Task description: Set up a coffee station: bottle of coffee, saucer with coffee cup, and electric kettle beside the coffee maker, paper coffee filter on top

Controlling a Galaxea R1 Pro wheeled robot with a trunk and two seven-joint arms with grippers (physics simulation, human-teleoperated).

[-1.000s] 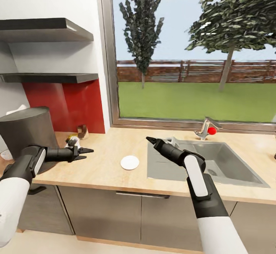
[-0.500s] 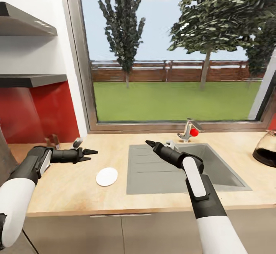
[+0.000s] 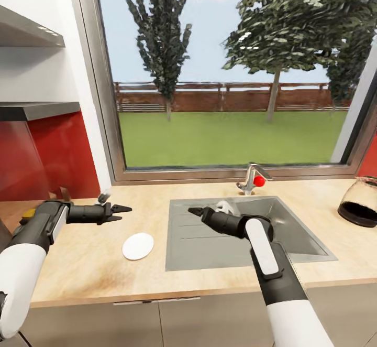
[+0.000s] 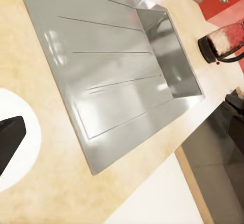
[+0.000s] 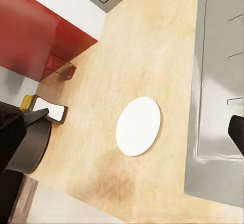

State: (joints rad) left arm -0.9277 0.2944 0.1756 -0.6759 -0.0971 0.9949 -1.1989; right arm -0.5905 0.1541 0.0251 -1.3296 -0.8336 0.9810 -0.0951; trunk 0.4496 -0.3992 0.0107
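On table: saucer flat beside sink. Left end effector, right end effector open, empty. Judged step: saucer pickup; next, lower left end effector to rim.

Kettle cropped (right edge) — shelves too.

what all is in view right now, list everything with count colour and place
saucer: 1, white, flat on the countertop left of the sink
sink: 1, grey steel, set in the countertop under the window
tap: 1, silver with red knob, behind the sink
glass pot: 1, clear with dark base, countertop far right
countertop: 1, light wood
shelves: 2, grey, upper left wall
left gripper: black, above the countertop
right gripper: black, over the sink
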